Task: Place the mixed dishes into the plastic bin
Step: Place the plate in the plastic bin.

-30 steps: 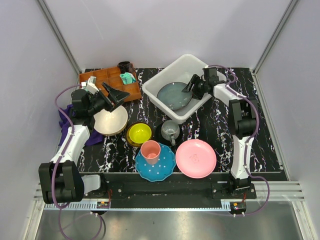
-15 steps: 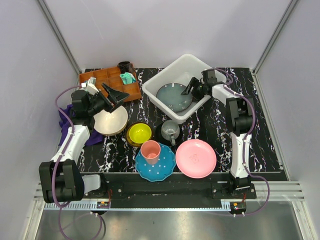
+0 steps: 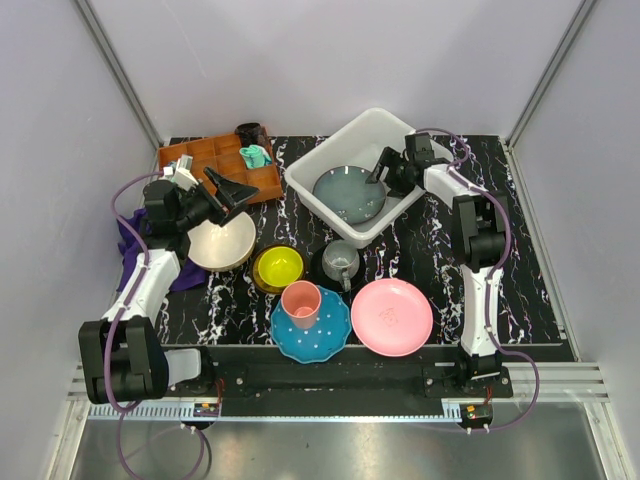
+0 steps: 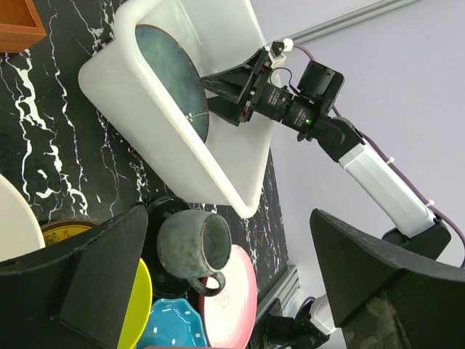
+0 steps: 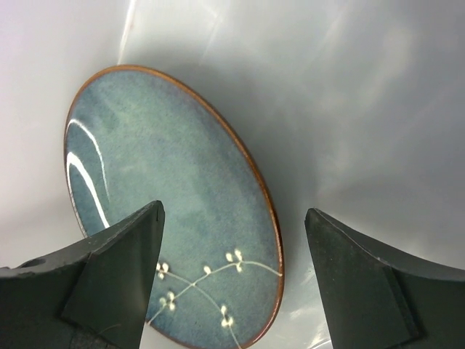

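A brown wooden compartment tray [image 3: 205, 152] sits at the far left of the black, white-veined tabletop [image 3: 420, 240]. A small teal object [image 3: 256, 155] lies in one of its right-hand compartments, and a dark object [image 3: 249, 132], too small to identify, stands at the tray's far edge. A purple cloth [image 3: 130, 240] lies crumpled at the table's left edge, nearer than the tray

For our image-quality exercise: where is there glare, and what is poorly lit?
Right wrist: white glare streaks on the grey-blue plate, pale reflections on the plastic bin wall. Left wrist: the left fingers are dark, underlit shapes near the lens. Top external: even, sharp.
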`<state>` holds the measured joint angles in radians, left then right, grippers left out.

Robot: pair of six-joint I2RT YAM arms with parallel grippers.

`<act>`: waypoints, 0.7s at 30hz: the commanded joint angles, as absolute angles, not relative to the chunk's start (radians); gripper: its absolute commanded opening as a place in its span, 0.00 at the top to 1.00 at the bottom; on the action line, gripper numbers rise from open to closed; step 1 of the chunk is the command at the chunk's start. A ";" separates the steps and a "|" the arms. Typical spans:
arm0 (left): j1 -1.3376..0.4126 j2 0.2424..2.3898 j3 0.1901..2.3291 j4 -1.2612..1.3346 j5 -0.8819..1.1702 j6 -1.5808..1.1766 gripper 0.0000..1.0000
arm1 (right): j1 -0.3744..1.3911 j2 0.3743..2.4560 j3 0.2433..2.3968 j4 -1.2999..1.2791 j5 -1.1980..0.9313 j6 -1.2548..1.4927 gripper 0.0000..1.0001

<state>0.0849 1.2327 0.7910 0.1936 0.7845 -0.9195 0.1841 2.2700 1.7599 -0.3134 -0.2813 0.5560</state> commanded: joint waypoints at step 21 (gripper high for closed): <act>0.094 1.255 0.782 0.247 0.821 -0.907 0.03 | 0.193 2.539 2.302 -0.566 0.103 0.393 0.11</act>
<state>0.0868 1.2465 0.7902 0.1963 0.7902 -0.9157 0.1879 2.4947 2.1986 -0.4923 0.0273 0.4442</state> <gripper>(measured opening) 0.972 0.888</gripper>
